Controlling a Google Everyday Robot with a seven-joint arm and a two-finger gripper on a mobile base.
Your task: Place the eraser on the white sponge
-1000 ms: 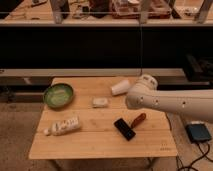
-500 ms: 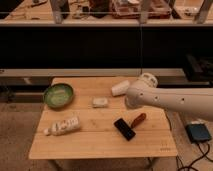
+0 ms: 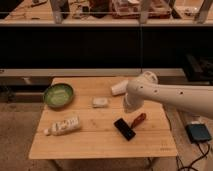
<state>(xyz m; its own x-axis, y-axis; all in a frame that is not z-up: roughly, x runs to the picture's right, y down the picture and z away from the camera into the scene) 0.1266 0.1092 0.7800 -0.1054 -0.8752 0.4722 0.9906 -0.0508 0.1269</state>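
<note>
The eraser, a flat black block, lies on the wooden table right of centre, towards the front. The white sponge is a small pale pad near the table's middle, to the left of and farther back than the eraser. My white arm reaches in from the right. Its gripper hangs above the table just behind the eraser and to the right of the sponge, touching neither.
A slim reddish-brown stick lies just right of the eraser. A green bowl sits at the back left, and a white bottle lies on its side at the front left. A white paper cup lies tipped behind the gripper. A blue device rests on the floor at right.
The arm has barely moved over the table, mainly turning its wrist a little. The objects on the table have not moved.
</note>
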